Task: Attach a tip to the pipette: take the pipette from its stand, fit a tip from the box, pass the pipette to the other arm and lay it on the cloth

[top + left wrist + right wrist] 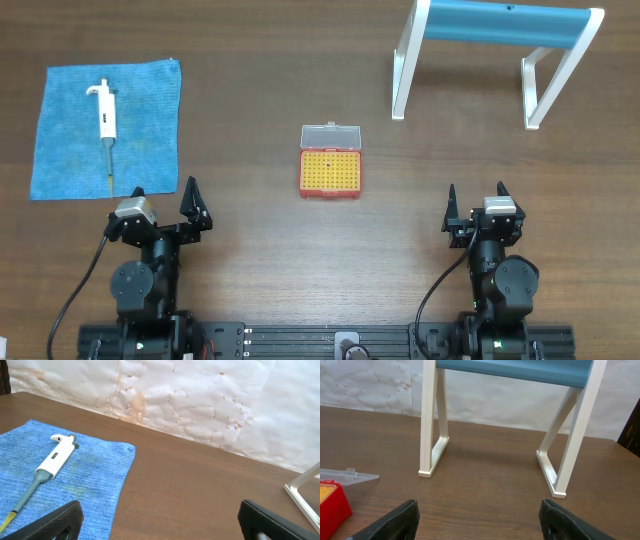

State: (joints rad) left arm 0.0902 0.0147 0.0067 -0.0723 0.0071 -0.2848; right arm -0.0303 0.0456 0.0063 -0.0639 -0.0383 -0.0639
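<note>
Top view: pipette (106, 125) lies on the cloth (150, 110), long axis running away from the robot, tip end nearest the left gripper (165, 192) (the closer one), which is spread wide, empty.

Above the black slotted rail (300, 335), the left arm (145, 272) and right arm (497, 268) are built of black rounded housings, each capped by a pale grey block (133, 210). A black cable (80, 290) is looped from each arm down to that rail. The left pincer (160, 510) and right pincer (477, 195) are formed of black tapered fingers.
</note>
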